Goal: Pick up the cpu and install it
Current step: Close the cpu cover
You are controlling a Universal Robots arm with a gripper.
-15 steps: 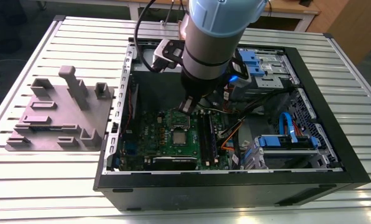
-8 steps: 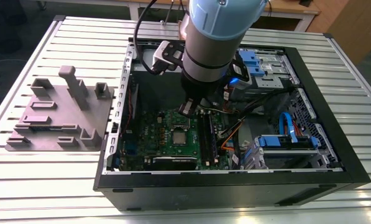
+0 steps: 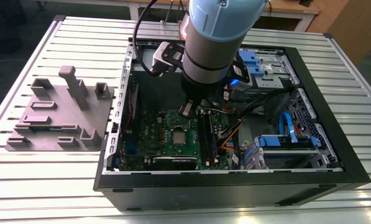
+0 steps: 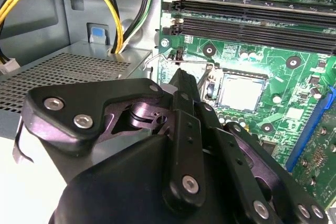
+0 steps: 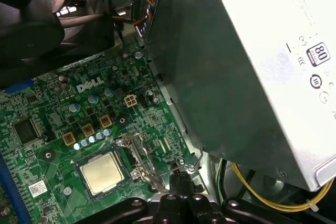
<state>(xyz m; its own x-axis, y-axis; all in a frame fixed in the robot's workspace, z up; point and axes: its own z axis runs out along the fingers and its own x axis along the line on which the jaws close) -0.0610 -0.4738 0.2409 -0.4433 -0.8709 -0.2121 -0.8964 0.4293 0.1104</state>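
While the cpu lies flat in its socket on the board inside the case, gripper hangs just beside it at the socket lever, jaws pressed together.

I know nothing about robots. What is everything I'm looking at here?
cpu: one, silver, in the board's socket
board: one, green, inside the case
case: one, black, open, on the table
table: one, silver, slatted, under everything
fixture plate: one, grey, on the table, at the exterior view's left of the case
power supply: one, grey, inside the case beside the board
cables: several, yellow, by the power supply
drive brackets: two, blue, inside the case at the exterior view's right
arm: one, pale blue and silver, reaching down into the case above the board
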